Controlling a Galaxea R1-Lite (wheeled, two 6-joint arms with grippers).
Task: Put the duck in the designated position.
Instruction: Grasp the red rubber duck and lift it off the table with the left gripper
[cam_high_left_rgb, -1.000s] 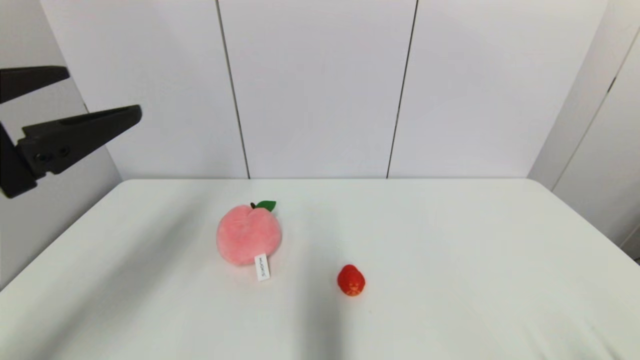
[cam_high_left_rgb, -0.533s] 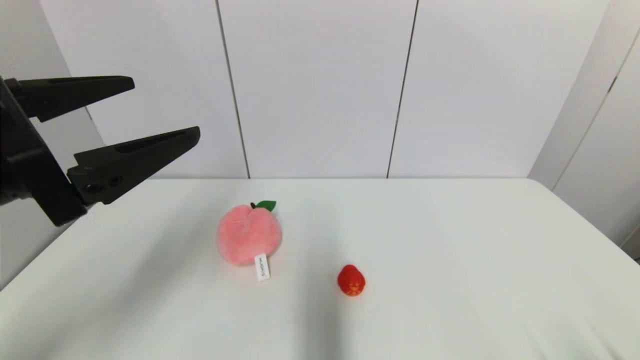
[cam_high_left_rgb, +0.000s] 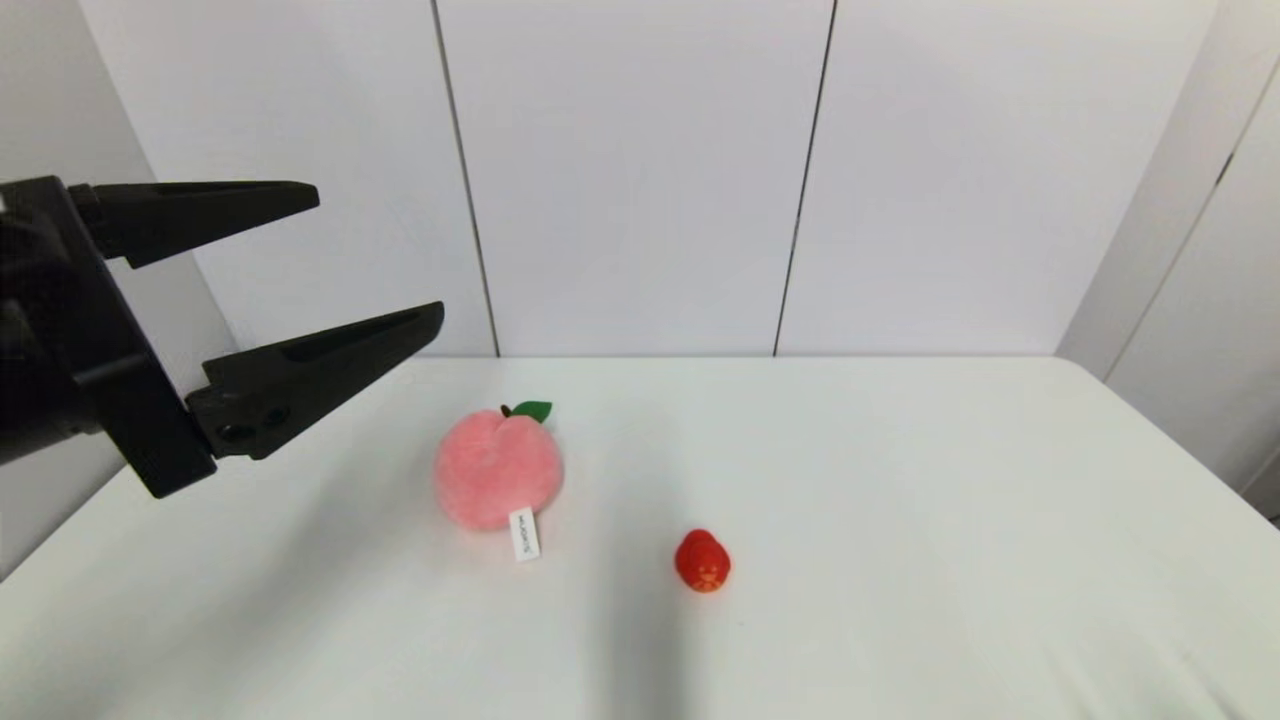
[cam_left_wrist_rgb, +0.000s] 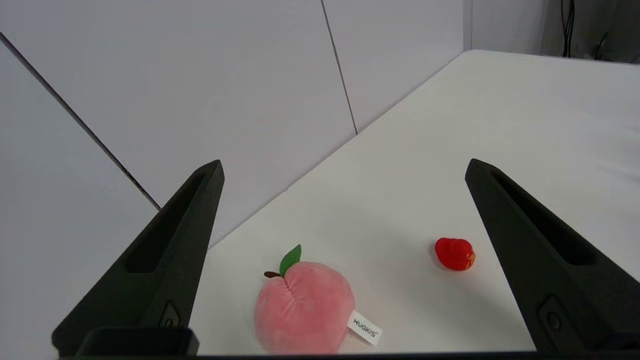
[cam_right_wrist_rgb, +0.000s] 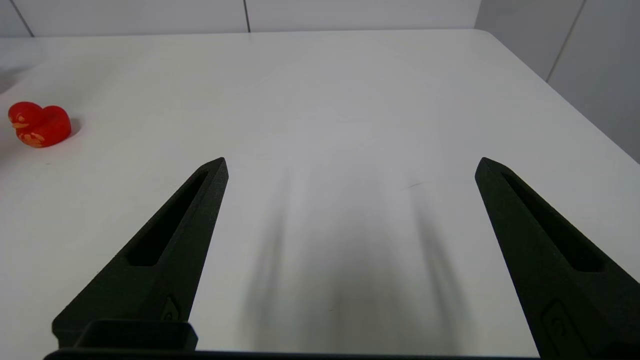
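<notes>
Red and glossy, the duck (cam_high_left_rgb: 702, 561) sits near the middle of the white desk (cam_high_left_rgb: 950, 520), toward the front edge, just right of the plush peach (cam_high_left_rgb: 497, 468). The left end effector (cam_high_left_rgb: 380, 255) hangs above the desk's left edge, pointing inward, fingers spread, grasping nothing. The right end effector (cam_right_wrist_rgb: 350, 167), low over the desk's right part, is likewise spread and bare.

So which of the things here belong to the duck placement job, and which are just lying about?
Part of the job:
- duck, small and red, on the table
- left pincer, open, raised at the table's left side

Just lying about:
- plush peach with its white tag, left of the duck
- right pincer, open, idle
</notes>
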